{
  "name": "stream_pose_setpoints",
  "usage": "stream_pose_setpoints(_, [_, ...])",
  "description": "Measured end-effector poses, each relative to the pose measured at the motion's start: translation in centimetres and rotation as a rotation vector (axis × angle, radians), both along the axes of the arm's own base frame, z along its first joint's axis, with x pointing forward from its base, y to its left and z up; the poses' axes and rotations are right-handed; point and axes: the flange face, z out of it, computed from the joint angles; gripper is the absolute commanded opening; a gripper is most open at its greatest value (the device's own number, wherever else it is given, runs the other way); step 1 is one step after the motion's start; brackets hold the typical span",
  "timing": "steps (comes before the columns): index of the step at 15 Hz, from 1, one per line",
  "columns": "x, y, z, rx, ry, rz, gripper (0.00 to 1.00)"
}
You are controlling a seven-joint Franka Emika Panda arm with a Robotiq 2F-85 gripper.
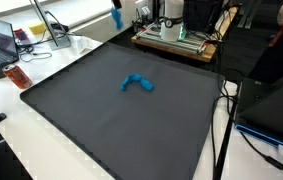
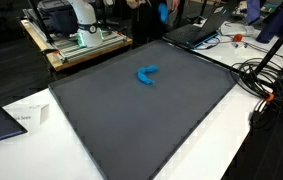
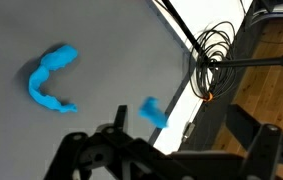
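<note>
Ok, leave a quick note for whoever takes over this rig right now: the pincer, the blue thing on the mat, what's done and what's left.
Pincer: open and empty, held high over the mat, touching nothing.
Blue curved piece: lies flat near the middle of the dark mat, well apart from the pincer. In the wrist view it sits up and to the left.
Done: a second blue piece has just been let go and is dropping. The curved piece lies free, with no grip on it.
Left: the curved piece on the mat. There has been no reach, contact or grip on the piece yet.
Note: cables lie coiled just off the mat's edge.
</note>
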Motion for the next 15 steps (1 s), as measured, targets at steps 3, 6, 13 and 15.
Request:
stream_pose_setpoints(3, [0.5, -0.9, -1.8, 0.007, 0.019, -0.003, 1.0])
stream_pose_setpoints(6, [0.7, -1.1, -2.5, -0.014, 0.025, -0.007, 1.0])
stream_pose_setpoints(13, [0.9, 3.1, -2.2, -0.322, 0.162, -0.03, 1.0])
stream_pose_setpoints(15, [0.6, 5.2, -2.2, -0.4, 0.246, -0.022, 1.0])
